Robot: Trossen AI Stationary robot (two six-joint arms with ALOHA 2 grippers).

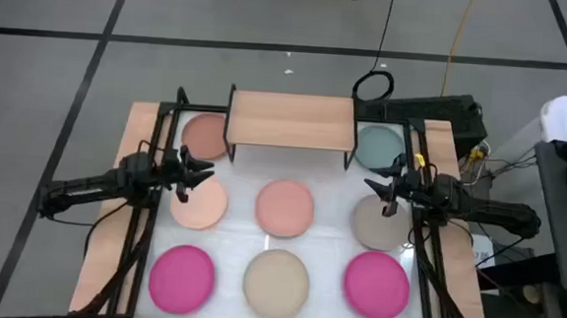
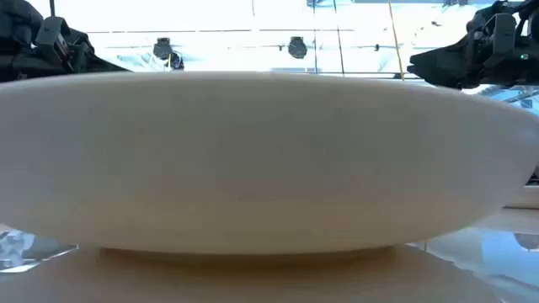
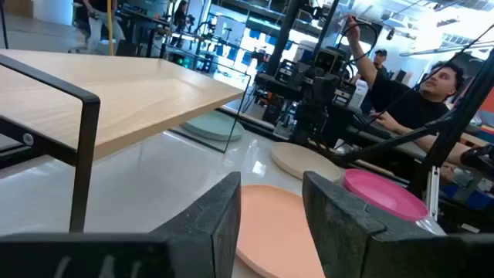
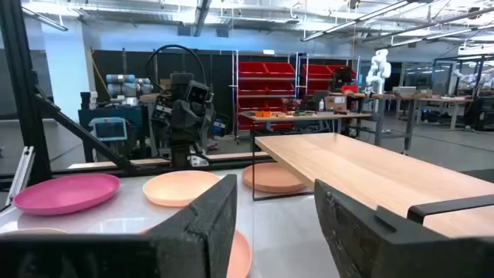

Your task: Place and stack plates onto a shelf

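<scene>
1. From above, you have eight plates flat on the table (image 1: 143, 121) and none on the shelf (image 1: 291, 119). Your left gripper (image 1: 200, 169) hangs just behind the peach plate (image 1: 200, 202); your right gripper (image 1: 378, 188) sits at the taupe plate (image 1: 378, 224)'s back rim. Each arm is nearest its own side's plates.
2. At table height, the beige plate (image 2: 253, 160) fills nearly everything; both arms show only at the upper corners, clear of it.
3. Left wrist: the fingers (image 3: 208, 224) are spread and empty, with the pink plate (image 3: 274, 228) ahead between them.
4. Right wrist: the fingers (image 4: 204, 224) are spread and empty too, the shelf top beside them.
</scene>
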